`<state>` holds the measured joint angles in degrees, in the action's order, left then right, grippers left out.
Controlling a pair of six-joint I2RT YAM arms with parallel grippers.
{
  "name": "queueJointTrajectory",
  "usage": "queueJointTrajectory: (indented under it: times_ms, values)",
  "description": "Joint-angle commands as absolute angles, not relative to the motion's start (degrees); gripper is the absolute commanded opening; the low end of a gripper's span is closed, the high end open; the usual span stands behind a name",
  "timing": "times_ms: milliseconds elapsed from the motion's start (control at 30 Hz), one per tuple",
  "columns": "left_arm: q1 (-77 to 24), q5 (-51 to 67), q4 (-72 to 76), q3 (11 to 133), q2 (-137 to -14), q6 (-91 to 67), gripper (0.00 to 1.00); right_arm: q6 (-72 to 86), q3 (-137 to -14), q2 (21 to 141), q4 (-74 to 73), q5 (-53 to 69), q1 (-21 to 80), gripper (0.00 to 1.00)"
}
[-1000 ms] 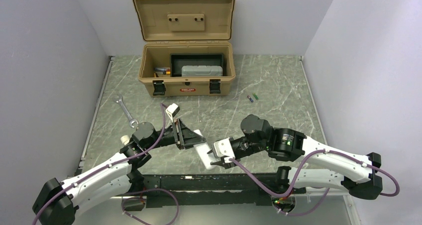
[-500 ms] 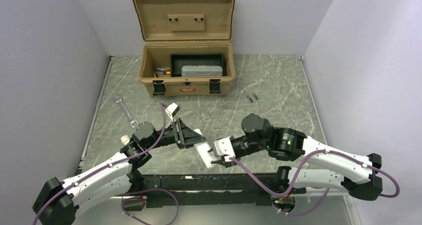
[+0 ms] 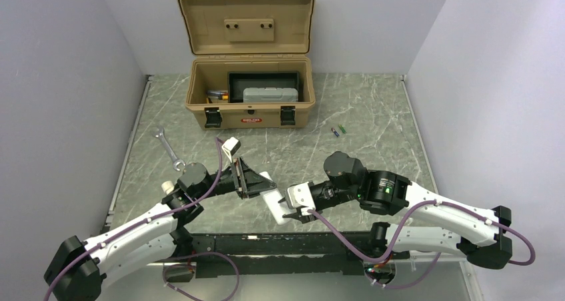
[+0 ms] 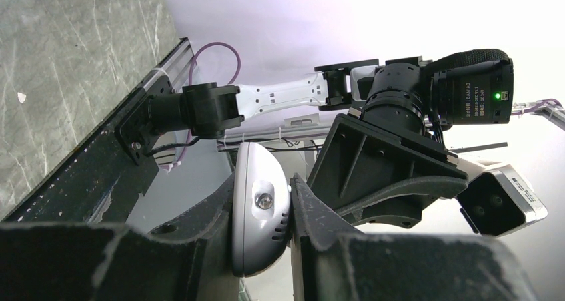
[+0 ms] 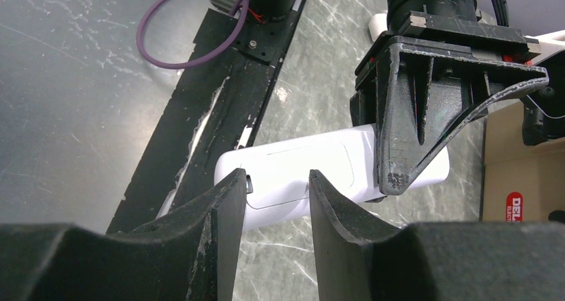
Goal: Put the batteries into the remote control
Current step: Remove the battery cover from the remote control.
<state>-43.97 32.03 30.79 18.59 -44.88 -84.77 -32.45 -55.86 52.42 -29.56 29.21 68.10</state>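
The remote control is a white bar held off the table at the near middle, with my left gripper shut on its far end. In the left wrist view the remote control shows end-on, squeezed between the jaws of the left gripper. My right gripper is at its near end. In the right wrist view the right gripper has its jaws apart in front of the remote's back cover; contact is unclear. The batteries, one purple and one green, lie together on the table, right of the toolbox.
An open tan toolbox stands at the back middle with a tray and a grey case inside. A silver wrench lies on the table at the left. A black rail runs along the near edge.
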Motion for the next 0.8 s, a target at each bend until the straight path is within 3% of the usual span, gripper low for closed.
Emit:
queueJointTrajectory:
  times_ms: [0, 767]
  values:
    - [-44.7, 34.0, 34.6, 19.1, -44.2, -84.7, 0.0, -34.3, -57.9, 52.0, -25.8, 27.7, 67.2, 0.41]
    - [-45.2, 34.1, 35.8, 18.0, -45.1, -85.0, 0.0, -36.0, -60.0, 52.7, -25.7, 27.2, 66.5, 0.41]
